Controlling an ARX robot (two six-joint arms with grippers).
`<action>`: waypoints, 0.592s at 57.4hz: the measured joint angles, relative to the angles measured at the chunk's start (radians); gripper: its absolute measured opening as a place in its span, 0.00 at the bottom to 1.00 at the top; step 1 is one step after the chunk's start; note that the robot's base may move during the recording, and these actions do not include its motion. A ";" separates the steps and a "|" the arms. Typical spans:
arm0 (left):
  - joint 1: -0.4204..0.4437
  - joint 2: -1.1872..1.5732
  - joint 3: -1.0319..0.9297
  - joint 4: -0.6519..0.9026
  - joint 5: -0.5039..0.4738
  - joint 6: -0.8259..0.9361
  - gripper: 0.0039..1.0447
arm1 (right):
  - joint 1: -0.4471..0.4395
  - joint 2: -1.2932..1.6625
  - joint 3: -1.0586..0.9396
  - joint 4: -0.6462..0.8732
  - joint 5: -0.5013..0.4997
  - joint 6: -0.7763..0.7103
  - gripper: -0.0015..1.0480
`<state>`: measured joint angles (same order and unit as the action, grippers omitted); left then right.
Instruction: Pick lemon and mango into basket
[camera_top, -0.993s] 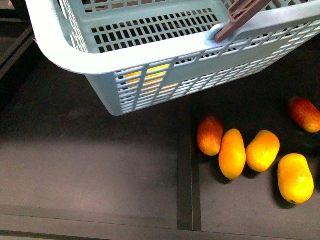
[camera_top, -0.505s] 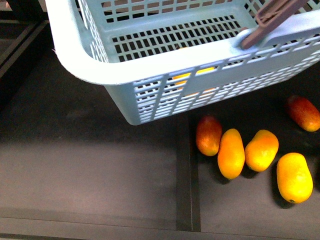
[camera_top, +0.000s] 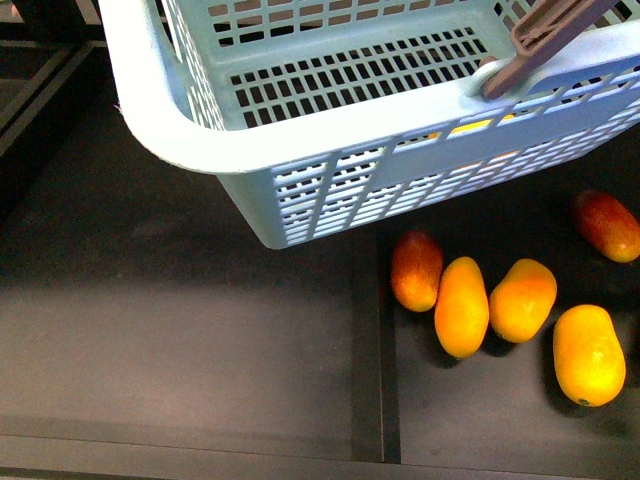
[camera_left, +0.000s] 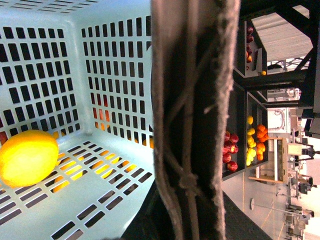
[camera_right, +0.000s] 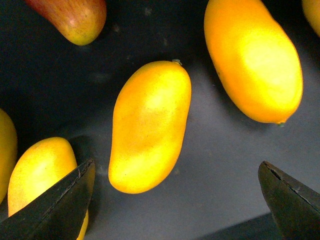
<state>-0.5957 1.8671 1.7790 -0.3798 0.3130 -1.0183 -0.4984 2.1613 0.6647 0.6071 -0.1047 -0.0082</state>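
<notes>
The light turquoise basket (camera_top: 300, 140) hangs above the dark shelf at the top of the front view, its brown handle (camera_top: 545, 35) at the upper right. My left gripper (camera_left: 195, 165) is shut on the handle (camera_left: 170, 75), which fills the middle of the left wrist view. The lemon (camera_left: 27, 157) lies on the basket floor; it shows as yellow through the wall slots in the front view (camera_top: 470, 127). My right gripper (camera_right: 177, 200) is open just above a yellow-orange mango (camera_right: 150, 125), with one fingertip on each side of its end.
Several mangoes lie on the dark shelf at the right: a red-orange one (camera_top: 417, 270), yellow-orange ones (camera_top: 462, 306), (camera_top: 523, 300), (camera_top: 588, 354), and a red one (camera_top: 607, 225). A ridge (camera_top: 368, 340) divides the shelf. Neither arm shows in the front view.
The basket has shifted to the right and a little down. The yellow of the lemon seen through its wall has moved right with it. The mangoes have not moved.
</notes>
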 joint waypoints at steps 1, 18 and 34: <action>0.000 0.000 0.000 0.000 0.000 0.000 0.05 | 0.002 0.014 0.008 0.001 0.000 0.002 0.92; 0.000 0.000 0.000 0.000 0.001 0.000 0.05 | 0.003 0.180 0.114 0.006 -0.004 0.043 0.92; 0.000 0.000 0.000 0.000 0.000 0.000 0.05 | 0.041 0.270 0.196 0.023 0.000 0.108 0.92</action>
<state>-0.5957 1.8671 1.7790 -0.3798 0.3130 -1.0187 -0.4576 2.4317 0.8612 0.6296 -0.1047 0.1001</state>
